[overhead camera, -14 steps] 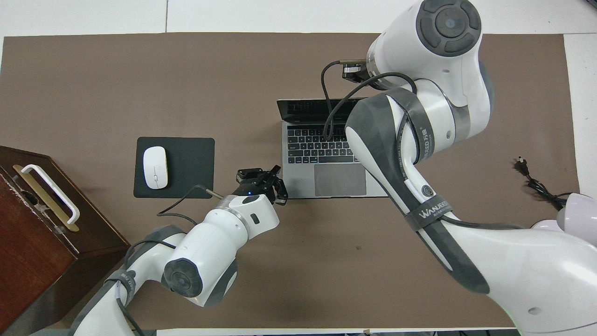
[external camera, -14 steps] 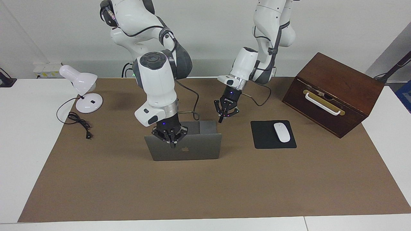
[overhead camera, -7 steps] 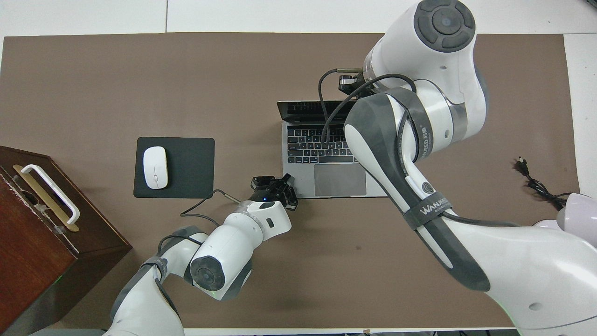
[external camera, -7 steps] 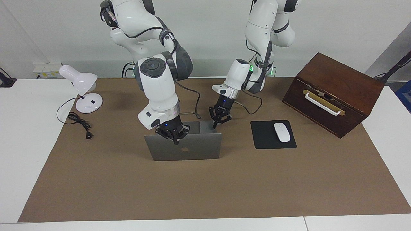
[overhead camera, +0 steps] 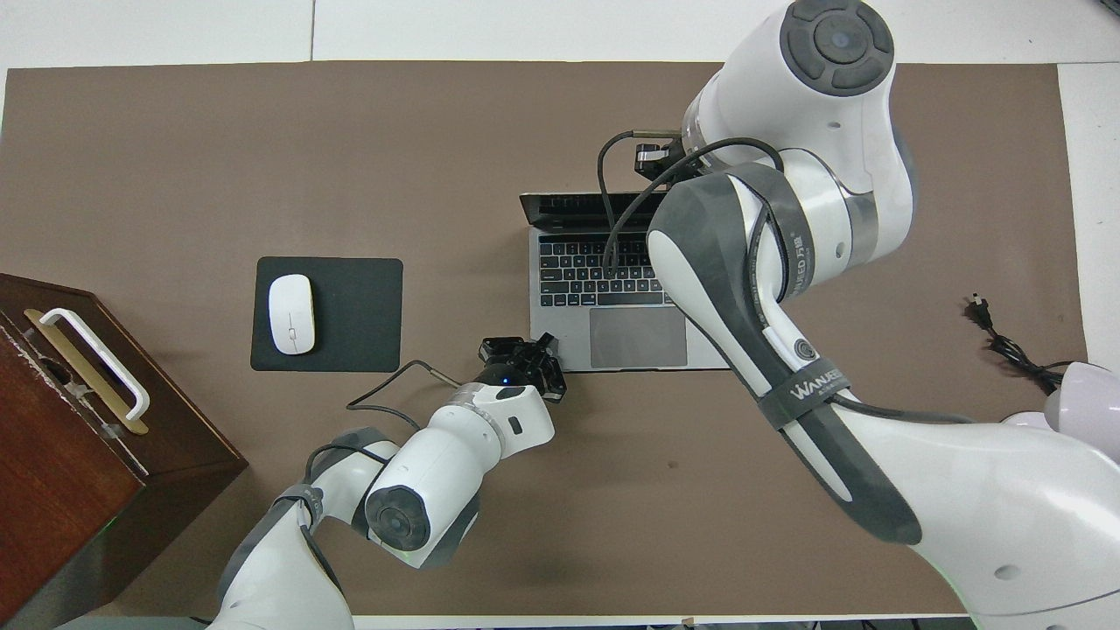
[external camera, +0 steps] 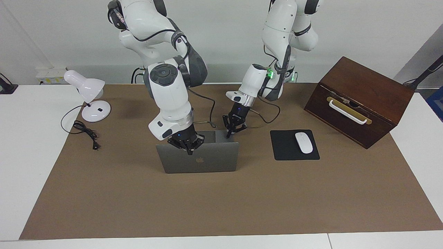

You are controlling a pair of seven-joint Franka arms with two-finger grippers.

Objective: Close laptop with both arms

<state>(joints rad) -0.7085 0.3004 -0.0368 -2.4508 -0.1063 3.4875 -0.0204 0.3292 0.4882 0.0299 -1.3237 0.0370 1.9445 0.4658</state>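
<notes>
Laptop (external camera: 202, 159): open on the brown mat (external camera: 221, 204), lid upright, its logo side turned away from me and its keyboard (overhead camera: 599, 273) toward me.
My right pincer (external camera: 189, 151): tip pressed at the lid's top edge, near the middle; the fingers look drawn together to a narrow point.
My left pincer (external camera: 228, 135): low over the base corner nearest me, at my left arm's end of the machine; whether it touches the metal I cannot tell, and the fingers seem close together, though the angle is poor.
My right arm (overhead camera: 779, 254): reaches over the keyboard and hides its end from overhead.
Mouse pad (external camera: 294, 145): black, beside the laptop toward my left arm's end, a white mouse (external camera: 303, 142) lying on it.
Wooden box (external camera: 360, 100): at that same end, tilted, with a white handle.
Desk lamp (external camera: 89, 97): white, at my right arm's end, its cord (external camera: 84, 133) loose on the mat.
</notes>
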